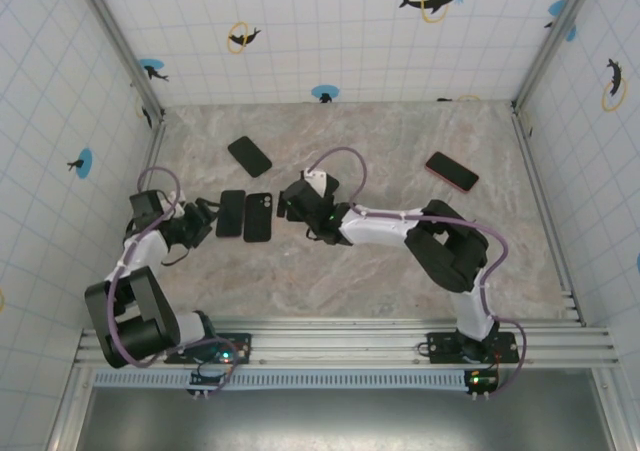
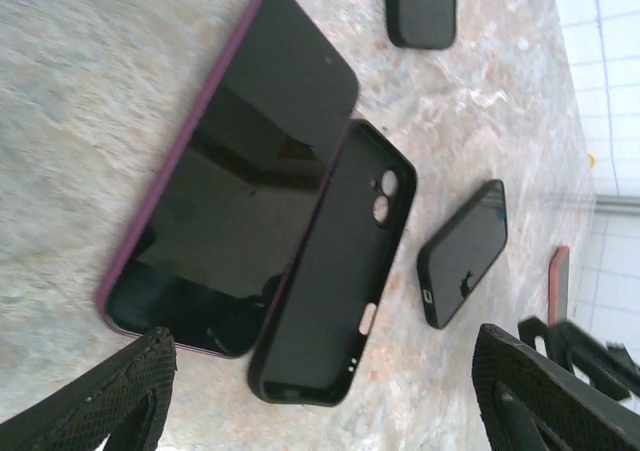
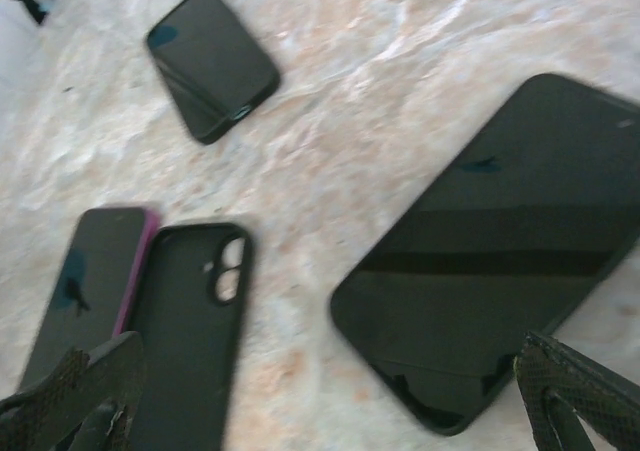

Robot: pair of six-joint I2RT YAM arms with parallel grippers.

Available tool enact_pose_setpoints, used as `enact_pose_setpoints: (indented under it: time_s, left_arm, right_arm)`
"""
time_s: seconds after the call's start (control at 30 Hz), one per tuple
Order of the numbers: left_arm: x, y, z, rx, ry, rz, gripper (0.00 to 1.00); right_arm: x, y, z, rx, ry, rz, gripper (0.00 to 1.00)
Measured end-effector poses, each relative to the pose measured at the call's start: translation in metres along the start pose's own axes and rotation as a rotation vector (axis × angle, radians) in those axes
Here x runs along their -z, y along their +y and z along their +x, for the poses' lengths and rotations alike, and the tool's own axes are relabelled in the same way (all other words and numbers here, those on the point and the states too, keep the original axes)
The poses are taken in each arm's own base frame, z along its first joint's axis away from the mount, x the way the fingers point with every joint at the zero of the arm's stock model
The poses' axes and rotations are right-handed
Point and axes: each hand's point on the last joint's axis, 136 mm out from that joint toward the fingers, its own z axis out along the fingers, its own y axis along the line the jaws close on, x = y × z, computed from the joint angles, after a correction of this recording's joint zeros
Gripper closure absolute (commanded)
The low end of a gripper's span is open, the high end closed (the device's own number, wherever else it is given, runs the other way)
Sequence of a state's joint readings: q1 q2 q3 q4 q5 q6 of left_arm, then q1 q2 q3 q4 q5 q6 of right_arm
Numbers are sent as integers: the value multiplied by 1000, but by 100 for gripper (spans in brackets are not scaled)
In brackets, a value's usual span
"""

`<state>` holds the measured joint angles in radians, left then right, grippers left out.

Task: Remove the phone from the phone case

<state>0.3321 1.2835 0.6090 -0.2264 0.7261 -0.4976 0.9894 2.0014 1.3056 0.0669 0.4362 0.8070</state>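
Over on the left, the left gripper (image 1: 205, 219) hovers low just left of the empty black case (image 2: 335, 271). Its fingers are spread wide with nothing between them, a stance that reads as released or ready, not gripping. Next comes the purple-edged phone (image 2: 235, 171), screen up and right against the case's left long edge, the two lying like a pair just parted. Now the case itself: flat on the marble table (image 1: 330, 291), hollow side up, camera cut-out showing bare, so by my read the phone is already out of it. Which handset came from it, I cannot tell. Beyond the case, toward the back wall, another black phone (image 1: 249, 155) lies apart, out of play. Just right of the case a black phone (image 3: 490, 251) lies screen up, and the right gripper (image 3: 330, 381) hangs by it, its fingers also wide apart and empty, well placed to steady or shift that handset. Far right of the case, a red-edged phone (image 1: 451, 171) sits well apart.
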Motion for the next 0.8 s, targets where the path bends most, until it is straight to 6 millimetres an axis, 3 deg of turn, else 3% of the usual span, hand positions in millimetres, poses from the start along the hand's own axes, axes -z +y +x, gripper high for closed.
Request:
enact_pose_setpoints:
  time_s: [0.23,0.47,0.8]
  left_arm:
    - [-5,-27,14,-45,23,49,11]
    - [-12,-36,21,-44,38,77,10]
    - [-14,-42,21,-45,42,101,10]
  right_arm:
    - [-6,-45,0,-13,71,145,0]
    - [-21,-42,-18,-78,68,189,1]
    - [-50,-46,-8,-105,116,299,1]
